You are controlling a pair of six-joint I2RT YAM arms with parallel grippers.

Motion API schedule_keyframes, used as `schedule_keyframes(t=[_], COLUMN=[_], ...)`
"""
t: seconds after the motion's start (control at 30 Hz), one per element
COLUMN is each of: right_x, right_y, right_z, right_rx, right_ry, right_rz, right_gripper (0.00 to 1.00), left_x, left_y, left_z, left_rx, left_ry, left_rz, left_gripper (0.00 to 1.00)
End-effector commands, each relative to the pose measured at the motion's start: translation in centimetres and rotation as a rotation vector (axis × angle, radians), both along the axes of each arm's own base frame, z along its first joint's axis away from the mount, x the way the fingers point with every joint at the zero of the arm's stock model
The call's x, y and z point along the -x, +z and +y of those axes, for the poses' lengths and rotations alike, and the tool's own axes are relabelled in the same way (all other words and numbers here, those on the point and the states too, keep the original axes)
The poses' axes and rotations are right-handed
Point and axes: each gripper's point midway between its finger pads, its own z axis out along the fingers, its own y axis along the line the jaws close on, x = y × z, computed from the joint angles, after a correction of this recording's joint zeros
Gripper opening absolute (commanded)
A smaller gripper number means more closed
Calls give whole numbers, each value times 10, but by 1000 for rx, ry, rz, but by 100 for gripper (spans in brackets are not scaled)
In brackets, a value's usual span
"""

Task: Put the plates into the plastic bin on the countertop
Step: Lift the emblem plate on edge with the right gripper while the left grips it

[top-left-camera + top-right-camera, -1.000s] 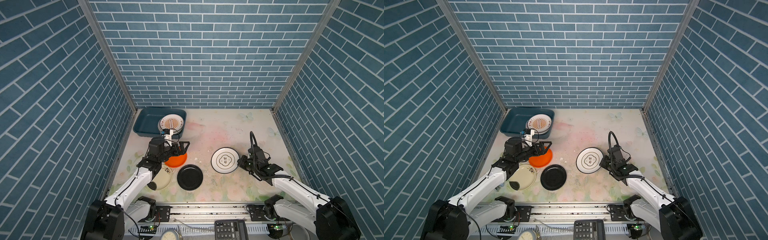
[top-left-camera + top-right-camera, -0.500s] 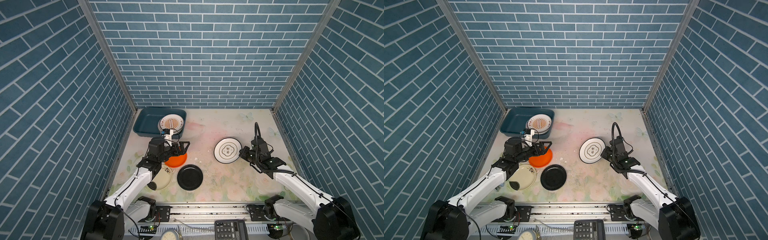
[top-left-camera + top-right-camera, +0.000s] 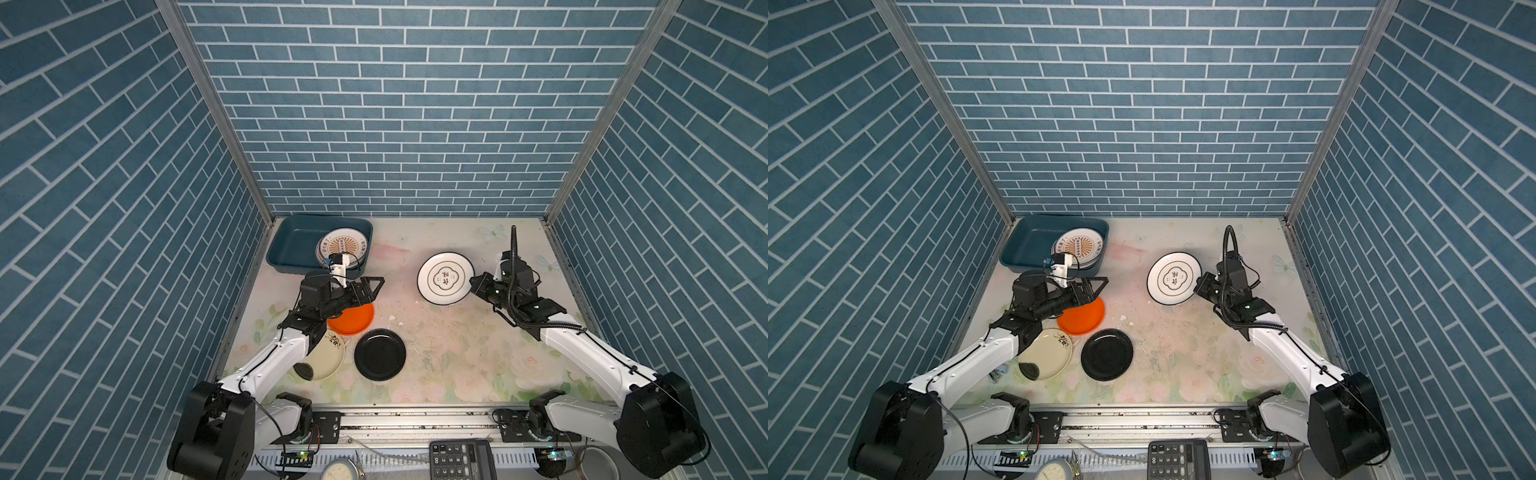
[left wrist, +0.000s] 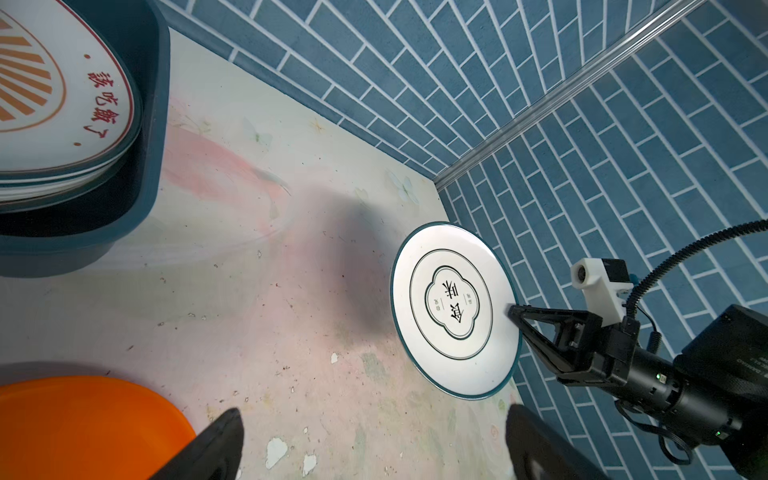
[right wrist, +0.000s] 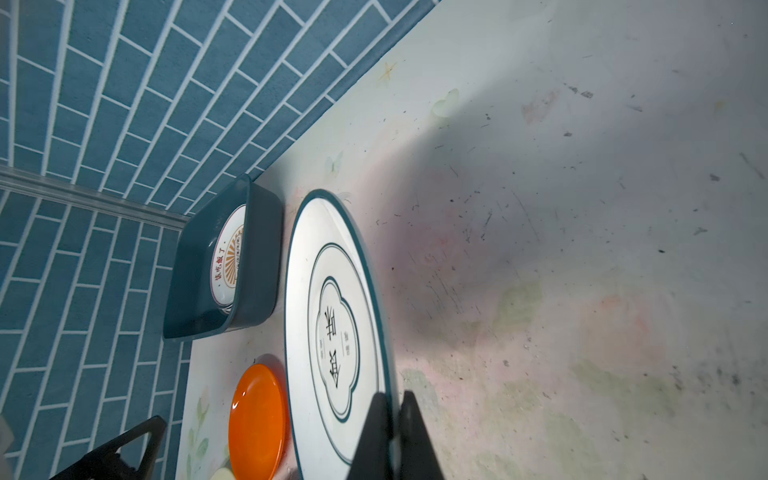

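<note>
Plate count visible: one in the air, three loose on the counter, plus a stack in the bin. Right gripper [image 3: 473,283] is clamped on the rim of one round white plate with a teal rim and black lettering in a scalloped frame [image 3: 445,277]. The plate is tilted with its face toward the left arm, right of centre and well apart from the bin, and it looks clear of the surface with a shadow under it. The right wrist view shows both fingers [image 5: 376,419] pinching that rim. Left gripper [image 3: 372,286] is spread wide with nothing in it, hovering above the far edge of one plain orange round plate [image 3: 353,323]. Beside that lie one plain black round plate [image 3: 380,354] and one cream round plate with a dark sprig [image 3: 328,358], the cream one partly under the left arm. All three lie flat on the pale floral-print countertop [image 3: 457,353]. One dark teal rectangular plastic bin [image 3: 289,245] sits in the far left corner. Its right half holds a stack topped by a white plate with an orange sunburst [image 3: 344,243]. Several rims show below it in the left wrist view, but I can't read the exact count.
</note>
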Motion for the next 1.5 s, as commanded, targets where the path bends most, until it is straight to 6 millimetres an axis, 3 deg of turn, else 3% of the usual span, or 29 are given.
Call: schedule_keyframes(t=[0.0,0.2,0.57,1.2,1.47], right_x=[-8,-11,-15,-14,-14], right_y=[27,32,45,44,43], right_z=[16,28,50,64,71], right_rx=[-117,-210,-342,-410,-422], right_ry=[42,76,159,230,264], right_rz=[-90,-115,-138,-132,-126], right_gripper=[0,0,0,0,0], left_x=[-5,-8,-27,-52,-56], left_y=[23,23,17,17,19], left_z=[-14,-35,-50,-66,-71], left_rx=[61,61,68,127,146], left_ry=[-43,-88,-109,-121,-137], left_rz=[-52,-46,-16,3,7], left_gripper=[100,99,73,48,27])
